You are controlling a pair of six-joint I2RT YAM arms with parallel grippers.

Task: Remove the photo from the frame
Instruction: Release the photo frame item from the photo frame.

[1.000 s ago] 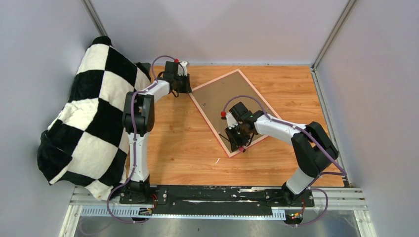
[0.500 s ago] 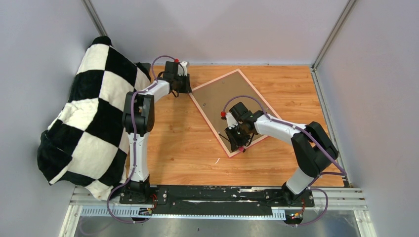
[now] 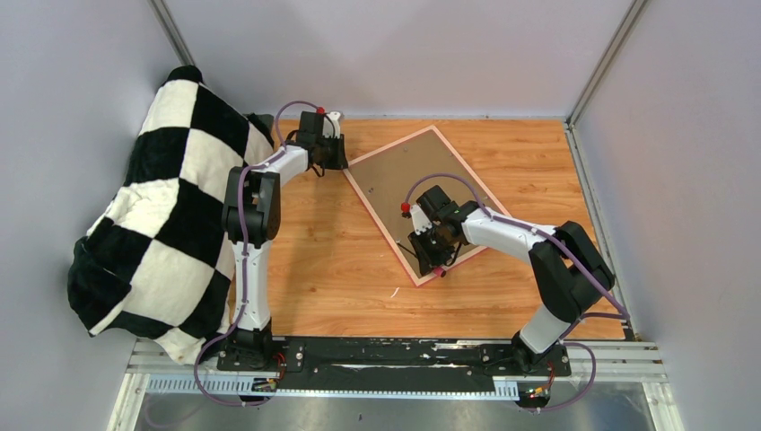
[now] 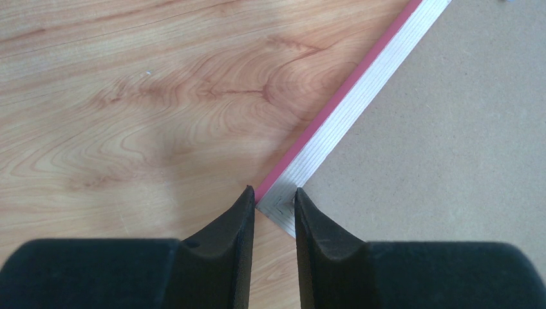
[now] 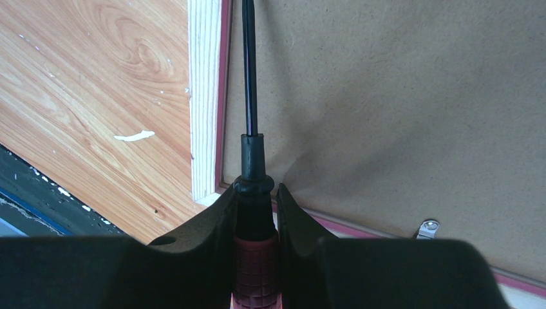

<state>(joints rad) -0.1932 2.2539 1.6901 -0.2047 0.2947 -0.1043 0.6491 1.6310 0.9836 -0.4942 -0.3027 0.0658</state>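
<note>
The frame [image 3: 381,224] lies face down on the wooden table, its pink border around a plain brown backing board [image 3: 404,175]. The photo is hidden under that board. My left gripper [image 3: 341,164] is at the frame's left corner; in the left wrist view its fingertips [image 4: 275,193] sit nearly together astride that corner [image 4: 283,206]. My right gripper [image 3: 429,256] is over the frame's near corner, shut on a screwdriver [image 5: 252,167] with a red handle. The black shaft lies along the inner edge of the frame [image 5: 205,96], over the backing board [image 5: 386,96].
A black-and-white checkered blanket [image 3: 161,206] hangs at the left, close behind the left arm. A small metal clip [image 5: 427,226] sits on the frame's near edge. A white scrap [image 3: 393,292] lies on the table near the frame. Grey walls close in three sides.
</note>
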